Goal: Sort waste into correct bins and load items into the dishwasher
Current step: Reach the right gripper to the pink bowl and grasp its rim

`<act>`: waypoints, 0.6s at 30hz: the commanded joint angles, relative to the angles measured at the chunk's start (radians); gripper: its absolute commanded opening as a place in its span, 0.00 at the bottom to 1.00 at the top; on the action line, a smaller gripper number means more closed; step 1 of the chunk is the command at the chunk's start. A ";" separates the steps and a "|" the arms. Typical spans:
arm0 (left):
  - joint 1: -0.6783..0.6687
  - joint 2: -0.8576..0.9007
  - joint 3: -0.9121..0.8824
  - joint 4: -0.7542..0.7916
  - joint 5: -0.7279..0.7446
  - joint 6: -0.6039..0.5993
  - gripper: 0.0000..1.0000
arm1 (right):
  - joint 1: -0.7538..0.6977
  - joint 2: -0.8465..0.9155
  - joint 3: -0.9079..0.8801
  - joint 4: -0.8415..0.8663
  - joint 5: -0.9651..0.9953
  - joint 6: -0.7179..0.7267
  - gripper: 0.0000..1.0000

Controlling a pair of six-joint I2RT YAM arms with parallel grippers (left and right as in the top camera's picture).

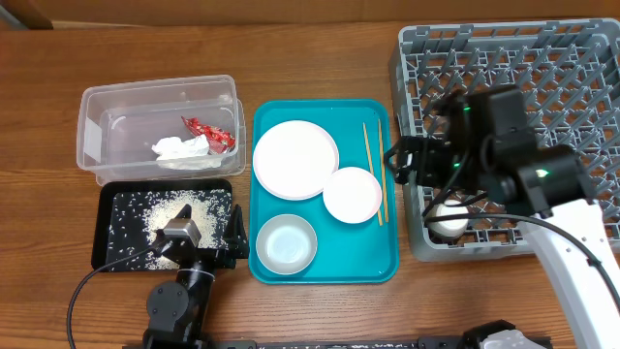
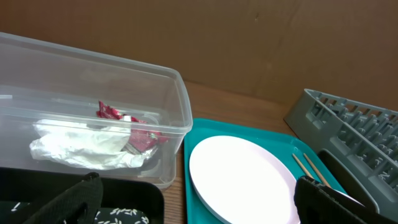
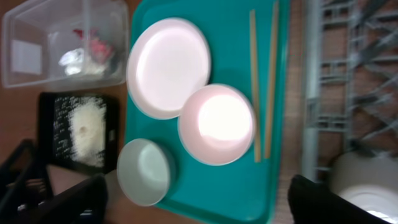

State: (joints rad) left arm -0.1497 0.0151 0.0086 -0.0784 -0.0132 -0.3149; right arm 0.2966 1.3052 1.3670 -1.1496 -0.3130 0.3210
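Here, we take the teal tray (image 1: pixel 325 264) as our landmark and read from its left. Up and to the left of it sits the clear tub (image 1: pixel 92 126), holding the red wrapper (image 1: pixel 207 132) and the crumpled napkin (image 1: pixel 181 147). Just below the tub, also left of the teal tray, lies the black tray (image 1: pixel 108 250) with the rice grains (image 1: pixel 170 214) scattered and heaped in it. The left gripper (image 2: pixel 198 204) hovers at the black tray's near edge, beside the teal tray's lower left corner – its fingers are spread wide and hold nothing.

On the teal tray itself we see the large plate (image 1: pixel 295 160) at the upper left, a small bowl (image 1: pixel 352 194) touching the plate's lower right, another bowl (image 1: pixel 287 243) at the lower left, and the chopsticks (image 1: pixel 375 170) lying along the right side.

Right of the teal tray stands the grey dish rack (image 1: pixel 542 58), with a white cup (image 1: pixel 449 219) set in its near left part. The right gripper (image 3: pixel 202 202) hangs over the rack's left edge – its fingers wide apart, gripping nothing.
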 commanded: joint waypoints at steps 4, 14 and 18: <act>0.005 -0.010 -0.004 0.002 0.014 -0.011 1.00 | 0.164 0.114 -0.098 0.016 0.093 0.131 0.91; 0.005 -0.010 -0.004 0.002 0.013 -0.011 1.00 | 0.188 0.350 -0.223 0.215 0.234 0.162 0.65; 0.005 -0.010 -0.004 0.001 0.014 -0.011 1.00 | 0.188 0.422 -0.223 0.287 0.234 0.153 0.58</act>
State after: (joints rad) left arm -0.1497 0.0151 0.0086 -0.0780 -0.0105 -0.3149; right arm 0.4850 1.6985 1.1488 -0.8814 -0.1032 0.4698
